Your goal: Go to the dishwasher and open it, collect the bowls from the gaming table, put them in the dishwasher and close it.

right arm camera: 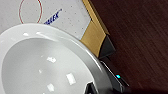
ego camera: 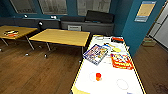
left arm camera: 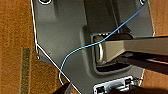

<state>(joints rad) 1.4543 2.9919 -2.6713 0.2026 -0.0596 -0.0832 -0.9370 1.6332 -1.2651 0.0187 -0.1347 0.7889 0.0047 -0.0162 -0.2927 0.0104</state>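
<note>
- Head view: a white game surface [ego camera: 110, 75] with yellow edging stands in the foreground on a dark wood floor [ego camera: 32, 72]. It looks like an air-hockey top rather than a green pitch. On it lie two colourful game boxes [ego camera: 96, 53] [ego camera: 121, 61], a small orange object [ego camera: 98, 76] and a printed circle marking [ego camera: 122, 84]. Two wooden tables [ego camera: 61, 37] [ego camera: 13, 32] stand beyond, before a teal wall [ego camera: 132, 27].
- Left wrist view: robot plate and jointed bar hang above the floor, crossed by a thin blue cable [left arm camera: 82, 48]. Whether the left tool is open or closed cannot be told.
- Right wrist view: a white bowl [right arm camera: 45, 67] shows large, over the corner of the white surface with its red circle marking [right arm camera: 30, 11]. A dark part of the right tool [right arm camera: 100, 88] sits at the bowl's rim; its grip cannot be told.
</note>
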